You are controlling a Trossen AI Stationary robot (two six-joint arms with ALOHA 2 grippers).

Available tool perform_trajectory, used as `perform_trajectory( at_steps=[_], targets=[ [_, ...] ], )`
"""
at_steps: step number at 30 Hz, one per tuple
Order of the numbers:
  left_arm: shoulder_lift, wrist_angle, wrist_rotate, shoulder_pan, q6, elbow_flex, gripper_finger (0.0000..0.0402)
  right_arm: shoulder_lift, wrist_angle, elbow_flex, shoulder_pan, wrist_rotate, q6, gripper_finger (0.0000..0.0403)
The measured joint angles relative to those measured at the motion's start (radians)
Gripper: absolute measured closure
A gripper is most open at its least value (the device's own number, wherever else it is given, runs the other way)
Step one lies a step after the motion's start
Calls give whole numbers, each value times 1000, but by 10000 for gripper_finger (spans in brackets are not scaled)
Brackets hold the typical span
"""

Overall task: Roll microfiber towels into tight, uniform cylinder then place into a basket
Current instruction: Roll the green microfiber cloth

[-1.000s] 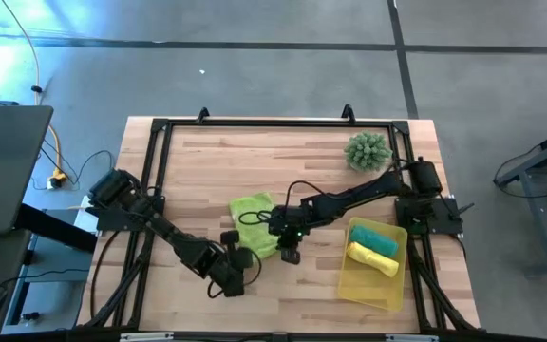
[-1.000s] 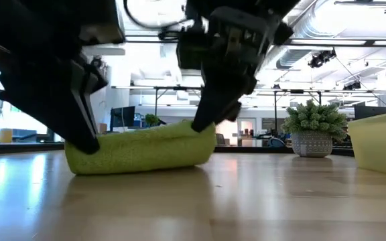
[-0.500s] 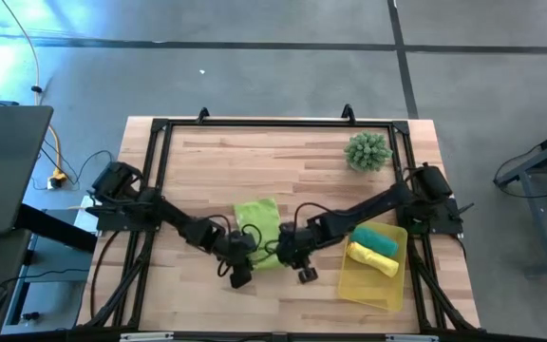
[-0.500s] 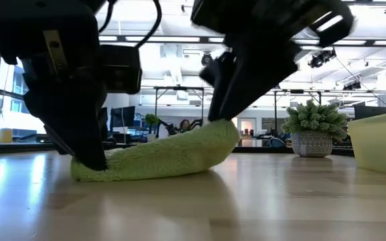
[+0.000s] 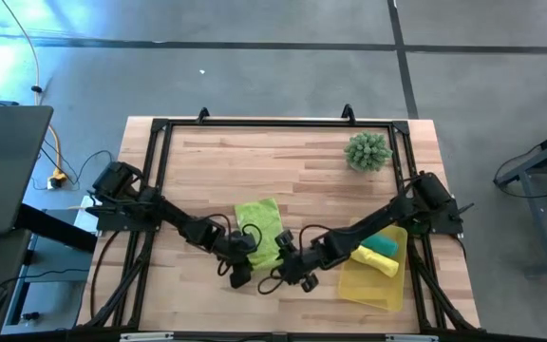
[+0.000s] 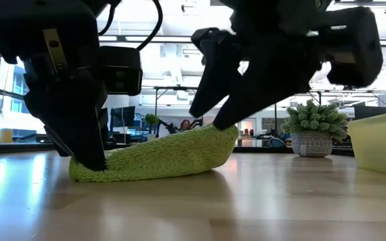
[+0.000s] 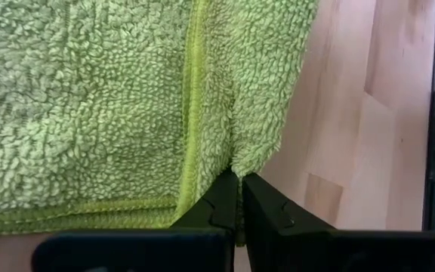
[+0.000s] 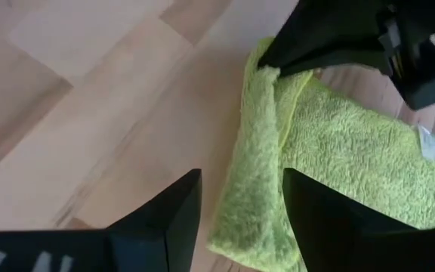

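Lime green towel (image 5: 259,228) lies partly folded on the wooden table (image 5: 283,161), left of the yellow basket (image 5: 364,280). Left gripper (image 7: 238,198) pinches its near corner. Right gripper (image 8: 240,204) hangs over the other end, fingers spread, holding nothing.

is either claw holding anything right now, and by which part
The left claw is shut on the lime green towel, pinching its edge at a corner. The right claw is open, holding nothing.

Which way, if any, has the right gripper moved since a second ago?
Yes. The right gripper has moved toward the table's near edge, away from the plant.
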State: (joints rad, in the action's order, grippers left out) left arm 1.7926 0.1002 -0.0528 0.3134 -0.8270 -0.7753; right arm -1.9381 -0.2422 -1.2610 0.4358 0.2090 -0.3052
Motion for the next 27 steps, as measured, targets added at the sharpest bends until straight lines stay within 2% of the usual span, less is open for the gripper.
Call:
perform_trajectory(
  at_steps=[7,15,19,24,27],
  targets=[
    [1,4,0,1,0,0,401,-39,17,0,1,8,8,224],
    [2,6,-15,1,8,0,401,-69,9,0,3,123,59,237],
    [2,6,-20,1,8,0,401,-69,1,0,6,125,102,281],
    [2,7,-31,1,0,0,401,-69,-13,0,19,124,152,358],
    [-5,7,-33,1,-1,1,401,-69,-28,0,24,84,190,395]
  ],
)
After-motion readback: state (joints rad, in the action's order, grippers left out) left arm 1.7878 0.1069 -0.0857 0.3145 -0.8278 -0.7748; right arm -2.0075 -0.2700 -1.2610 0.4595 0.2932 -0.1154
